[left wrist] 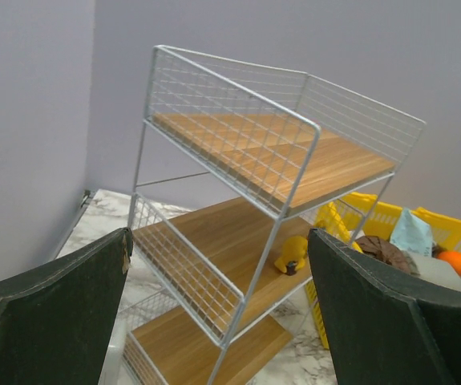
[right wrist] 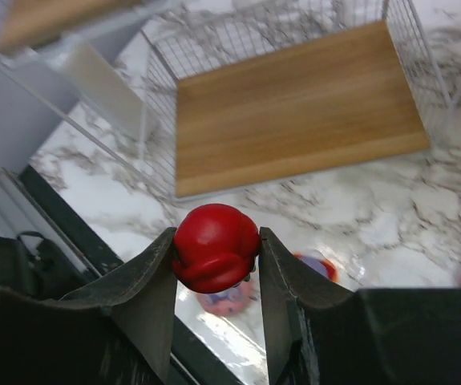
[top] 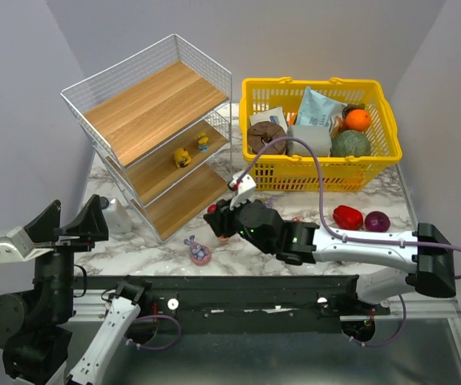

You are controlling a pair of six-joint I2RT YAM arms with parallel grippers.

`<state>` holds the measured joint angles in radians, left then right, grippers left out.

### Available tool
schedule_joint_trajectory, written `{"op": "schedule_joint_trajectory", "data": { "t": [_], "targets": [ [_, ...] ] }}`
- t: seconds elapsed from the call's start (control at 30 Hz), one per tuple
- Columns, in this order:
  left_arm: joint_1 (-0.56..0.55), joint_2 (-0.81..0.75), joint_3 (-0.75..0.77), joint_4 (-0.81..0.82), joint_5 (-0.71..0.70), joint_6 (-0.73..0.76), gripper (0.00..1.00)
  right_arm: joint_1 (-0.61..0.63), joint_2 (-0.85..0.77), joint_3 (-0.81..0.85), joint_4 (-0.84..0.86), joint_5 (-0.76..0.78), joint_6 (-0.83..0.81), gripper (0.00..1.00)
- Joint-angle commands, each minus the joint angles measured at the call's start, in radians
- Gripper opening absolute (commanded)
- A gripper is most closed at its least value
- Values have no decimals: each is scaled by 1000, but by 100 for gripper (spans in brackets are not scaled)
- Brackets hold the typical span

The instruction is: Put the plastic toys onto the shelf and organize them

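My right fingers (right wrist: 146, 281): pinching the small red toy (right wrist: 214, 247), one finger pressed to each side of it.
Red toy's place: in my grip above the tabletop (top: 154, 245), just in front of the lowest board of the shelf (top: 156, 100).
My left fingers (left wrist: 62, 313): spread wide with nothing between them, raised at the near left and facing the shelf's tiers.
Shelf: slanted, at the back left of the tabletop; top and bottom boards bare.
Middle board: a yellow duck toy and a blue-and-yellow toy near its right end, close together.
Loose toys: a purple-and-pink toy (top: 200, 253) lies on the marble near my right fingers; another pink one shows blurred under the red toy.
Right side: yellow basket (top: 318, 83) of groceries at the back; red pepper (top: 347, 216) and dark purple ball (top: 377, 220) side by side before it.
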<state>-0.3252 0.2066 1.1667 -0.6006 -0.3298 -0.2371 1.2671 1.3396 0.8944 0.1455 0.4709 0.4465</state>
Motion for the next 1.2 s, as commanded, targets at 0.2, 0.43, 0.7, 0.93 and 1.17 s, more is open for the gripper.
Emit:
{"op": "schedule_joint_trajectory", "data": {
  "t": [0.2,0.43,0.7,0.93,1.17],
  "targets": [
    [-3,-96,-127,-108,-300,-79,99,46,297,530,-262,144,4,9],
    [-6,-243,-272,-70,-402,-102,99,57,495,828,-305,175,-15,9],
    [-35,-271,-317,-80,-474,-114,99,60,641,1067,-385,190,-22,9],
    [-60,-271,-302,-65,-495,-88,99,60,730,1178,-463,245,-12,10],
    [-74,-247,-274,-71,-492,-62,99,60,754,1198,-504,295,-26,13]
  ]
}}
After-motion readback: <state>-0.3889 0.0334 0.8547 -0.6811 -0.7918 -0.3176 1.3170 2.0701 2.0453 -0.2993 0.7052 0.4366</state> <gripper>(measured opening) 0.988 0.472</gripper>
